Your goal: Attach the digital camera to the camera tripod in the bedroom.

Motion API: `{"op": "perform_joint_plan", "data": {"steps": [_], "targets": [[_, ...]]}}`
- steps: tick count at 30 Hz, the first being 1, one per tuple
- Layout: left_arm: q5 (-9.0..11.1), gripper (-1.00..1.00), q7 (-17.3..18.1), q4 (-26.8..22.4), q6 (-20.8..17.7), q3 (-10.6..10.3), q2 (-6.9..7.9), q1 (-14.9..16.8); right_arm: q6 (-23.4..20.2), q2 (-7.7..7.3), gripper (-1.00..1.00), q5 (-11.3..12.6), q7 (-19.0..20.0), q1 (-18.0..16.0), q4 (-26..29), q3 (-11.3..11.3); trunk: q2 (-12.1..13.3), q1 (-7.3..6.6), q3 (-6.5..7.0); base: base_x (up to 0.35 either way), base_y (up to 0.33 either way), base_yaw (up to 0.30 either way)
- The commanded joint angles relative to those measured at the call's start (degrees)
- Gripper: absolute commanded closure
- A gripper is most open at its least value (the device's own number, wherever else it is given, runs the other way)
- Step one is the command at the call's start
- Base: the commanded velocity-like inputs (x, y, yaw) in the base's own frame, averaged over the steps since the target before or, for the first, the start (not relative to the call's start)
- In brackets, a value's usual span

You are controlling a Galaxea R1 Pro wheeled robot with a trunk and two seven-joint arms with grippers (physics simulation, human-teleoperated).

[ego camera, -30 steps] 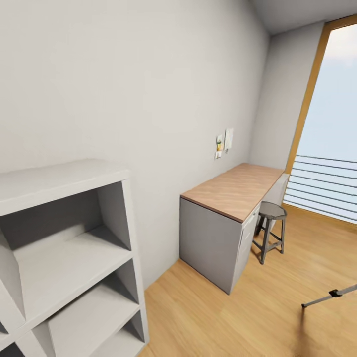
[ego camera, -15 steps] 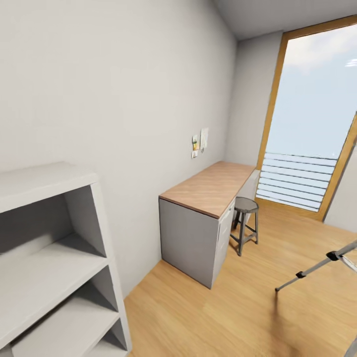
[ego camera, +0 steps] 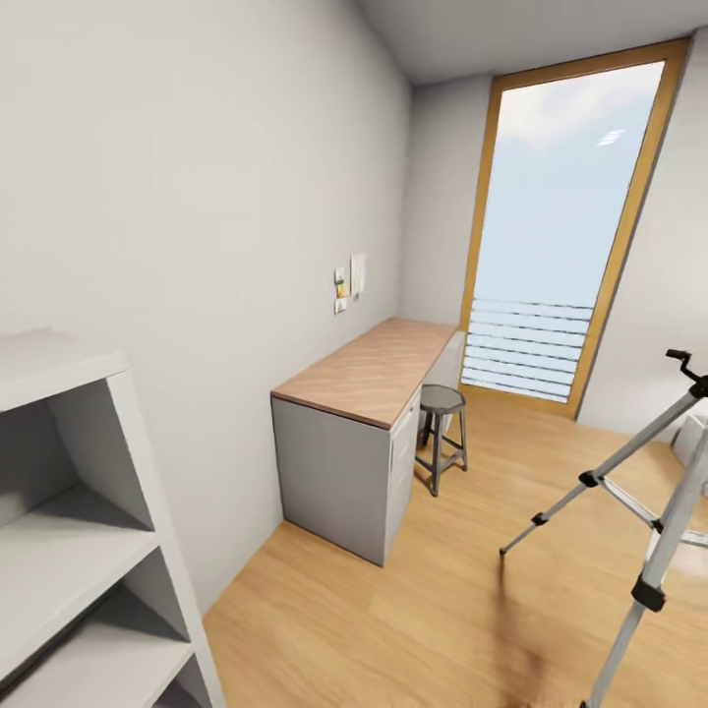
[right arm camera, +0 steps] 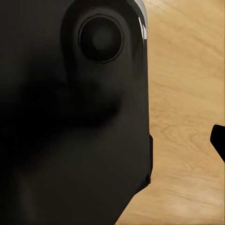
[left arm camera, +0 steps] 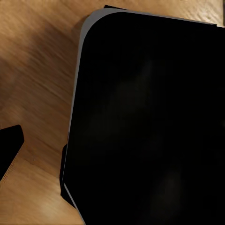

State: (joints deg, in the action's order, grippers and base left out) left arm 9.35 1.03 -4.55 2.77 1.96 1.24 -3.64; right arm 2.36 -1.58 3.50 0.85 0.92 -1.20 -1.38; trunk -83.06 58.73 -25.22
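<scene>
The camera tripod (ego camera: 629,492) stands on the wood plank floor (ego camera: 442,590) at the head view's right, well apart from the wood-topped surface (ego camera: 369,369) and stool (ego camera: 441,433) against the left wall. Behind is the wood-framed window (ego camera: 560,236); the white shelf (ego camera: 69,551) is nearest. Both wrist views show black robot housing (left arm camera: 150,122) above floor planks; jaw state cannot be told.

Pale grey walls (ego camera: 197,197); light wood plank floor (ego camera: 423,610). Wood-topped grey desk (ego camera: 359,393), round stool (ego camera: 441,433) beside it. Tall wood-framed window (ego camera: 560,226), daylight. White shelf (ego camera: 69,551) near.
</scene>
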Motion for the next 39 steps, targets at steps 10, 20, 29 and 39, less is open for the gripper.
{"op": "perform_joint_plan", "data": {"steps": [10,20,29,39], "targets": [[0.32,-1.0,0.11,-0.1,0.04,0.19,0.03,-0.05,0.27,0.0,-1.0,0.37,0.09,-0.04,-0.11,-0.11,-0.02,0.0,-0.03,0.0,0.0,-0.296],[0.32,-1.0,0.11,-0.1,0.04,0.21,0.0,-0.05,0.27,0.0,-1.0,0.37,0.1,-0.04,-0.09,-0.11,-0.02,0.0,-0.03,0.0,0.0,-0.296],[0.43,-1.0,0.11,-0.12,0.04,0.23,-0.01,-0.05,0.27,0.0,-1.0,0.37,0.08,-0.04,-0.11,-0.11,-0.02,0.0,-0.03,0.0,0.0,-0.296],[0.66,-1.0,0.11,-0.3,-0.02,0.6,-0.94,-0.05,0.27,0.0,-1.0,-0.17,0.11,-0.04,-0.05,0.16,-0.02,0.0,-0.03,0.0,0.0,-0.296]]}}
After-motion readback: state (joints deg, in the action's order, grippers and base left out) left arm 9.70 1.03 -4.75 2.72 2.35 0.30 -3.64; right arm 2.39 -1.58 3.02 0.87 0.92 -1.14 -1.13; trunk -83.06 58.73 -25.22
